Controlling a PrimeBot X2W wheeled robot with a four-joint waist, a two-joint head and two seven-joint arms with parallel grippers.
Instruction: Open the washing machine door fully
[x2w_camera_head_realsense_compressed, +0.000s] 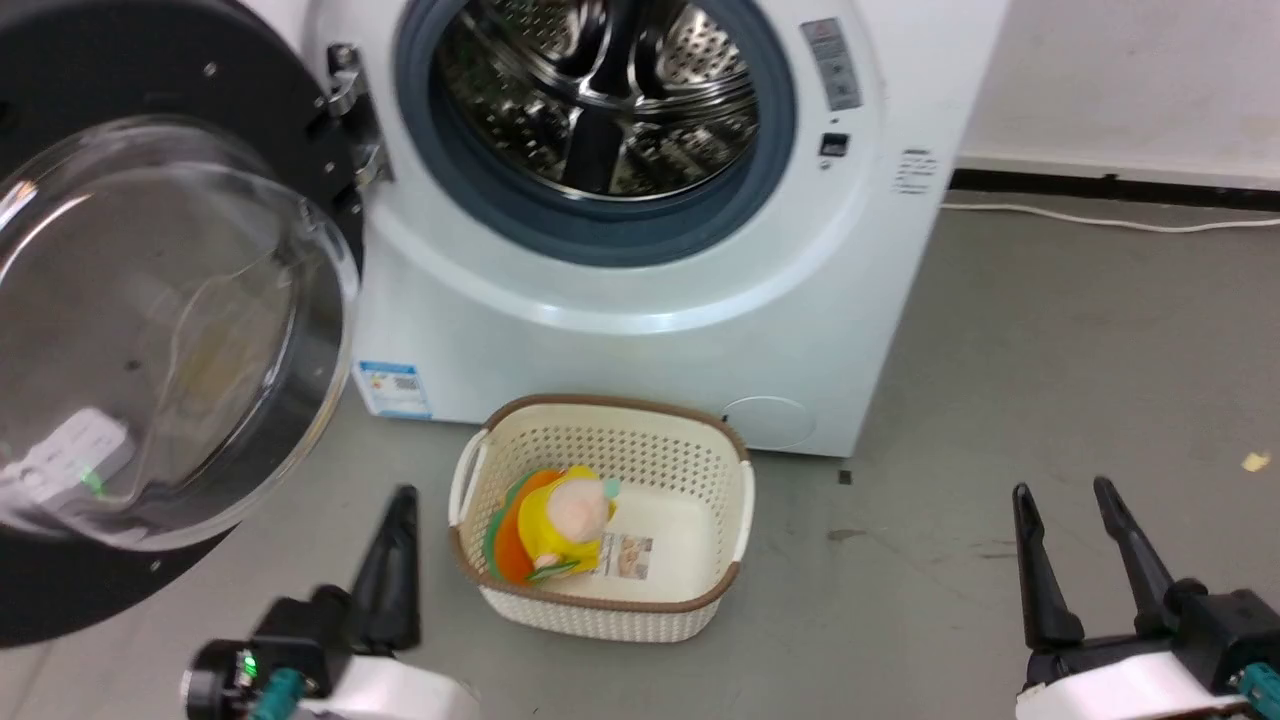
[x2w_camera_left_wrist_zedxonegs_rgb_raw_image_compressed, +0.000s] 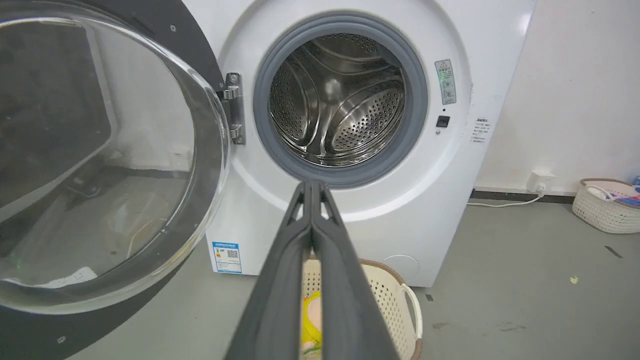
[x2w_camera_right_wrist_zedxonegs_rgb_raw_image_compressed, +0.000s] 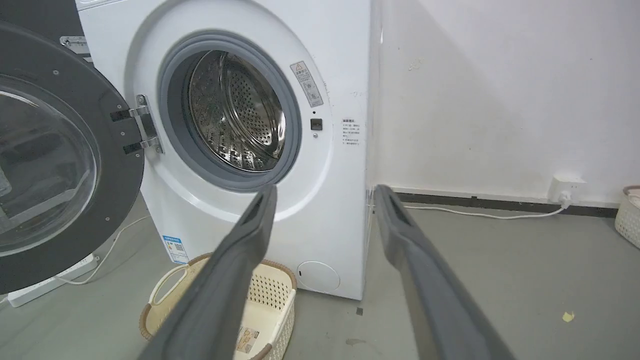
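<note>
Both arms sit low, the left gripper (x2w_camera_head_realsense_compressed: 403, 498) at 7 o'clock of the head view and the right gripper (x2w_camera_head_realsense_compressed: 1062, 490) at 5 o'clock. The left's fingers are pressed together and the right's stand well apart, both empty and touching nothing. The one washing machine door (x2w_camera_head_realsense_compressed: 150, 330) hangs swung out at 9 o'clock of the drum mouth (x2w_camera_head_realsense_compressed: 600, 100) of the one washing machine (x2w_camera_head_realsense_compressed: 640, 340); one cream basket (x2w_camera_head_realsense_compressed: 600, 615) with one yellow toy (x2w_camera_head_realsense_compressed: 560, 520) sits at its 6 o'clock, and a second basket (x2w_camera_left_wrist_zedxonegs_rgb_raw_image_compressed: 602, 210) stands by the wall (x2w_camera_left_wrist_zedxonegs_rgb_raw_image_compressed: 575, 100).

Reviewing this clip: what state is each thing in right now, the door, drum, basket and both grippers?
washing machine door: swung wide open, untouched.
drum: exposed, no laundry visible.
basket: upright on the floor, holding a soft toy.
left gripper: shut, empty.
right gripper: open, empty.
</note>
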